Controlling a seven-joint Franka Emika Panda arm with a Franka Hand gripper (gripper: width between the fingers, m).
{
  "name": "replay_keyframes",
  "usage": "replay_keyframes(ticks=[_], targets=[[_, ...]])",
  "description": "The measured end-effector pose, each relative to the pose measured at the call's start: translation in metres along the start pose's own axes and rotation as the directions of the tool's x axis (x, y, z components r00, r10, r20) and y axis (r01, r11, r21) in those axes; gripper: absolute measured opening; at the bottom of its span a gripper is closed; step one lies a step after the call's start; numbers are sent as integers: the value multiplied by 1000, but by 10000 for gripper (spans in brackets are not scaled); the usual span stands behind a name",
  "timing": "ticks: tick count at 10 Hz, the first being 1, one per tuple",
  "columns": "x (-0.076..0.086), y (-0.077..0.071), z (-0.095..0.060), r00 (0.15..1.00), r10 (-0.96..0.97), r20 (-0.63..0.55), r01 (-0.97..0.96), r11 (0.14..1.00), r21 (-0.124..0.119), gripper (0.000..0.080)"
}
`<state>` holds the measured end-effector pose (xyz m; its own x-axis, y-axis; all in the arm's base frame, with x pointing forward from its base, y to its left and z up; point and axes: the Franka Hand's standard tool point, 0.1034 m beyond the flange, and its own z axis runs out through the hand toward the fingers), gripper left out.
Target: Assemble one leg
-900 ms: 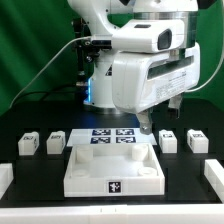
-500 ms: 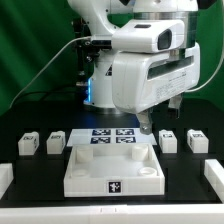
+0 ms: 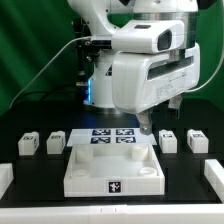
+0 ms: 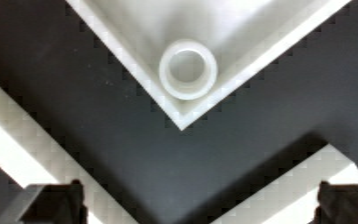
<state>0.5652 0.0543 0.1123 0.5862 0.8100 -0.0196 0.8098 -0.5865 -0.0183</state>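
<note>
Smooth white plastic leg (image 3: pixel 168 141) and tabletop (image 3: pixel 88 181), matt black table (image 3: pixel 38 188), glossy arm shell (image 3: pixel 150 75)

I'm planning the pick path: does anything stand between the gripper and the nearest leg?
Nothing visible does. The gripper, open, hangs over the tabletop's near right corner; the nearest leg stands beside the far corner toward the exterior view's right, with only black table between them.

A robotics lab bench: plain green cloth backdrop (image 3: pixel 30 50), matte black table (image 3: pixel 30 205), flat white marker board (image 3: pixel 112 138) with black tags, bulky white robot arm (image 3: pixel 150 75)
</note>
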Motion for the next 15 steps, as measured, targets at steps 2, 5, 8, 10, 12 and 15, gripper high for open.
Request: replay_keyframes(ticks=[2,5,8,10,12,15], targets=[[-35,-25,8,995,-102,17,102,995,16,650],[-80,-50,20,890,-455,8,455,890,1,650],[-88,-53,22,793,-609,13,609,793,7,650],[-88,-53,22,794,-608,13,607,794,7,650],[-109,-67,40,781,-625,7,625,781,6,650],[-146,-69,85,740,-673,-16,672,740,-22,650]])
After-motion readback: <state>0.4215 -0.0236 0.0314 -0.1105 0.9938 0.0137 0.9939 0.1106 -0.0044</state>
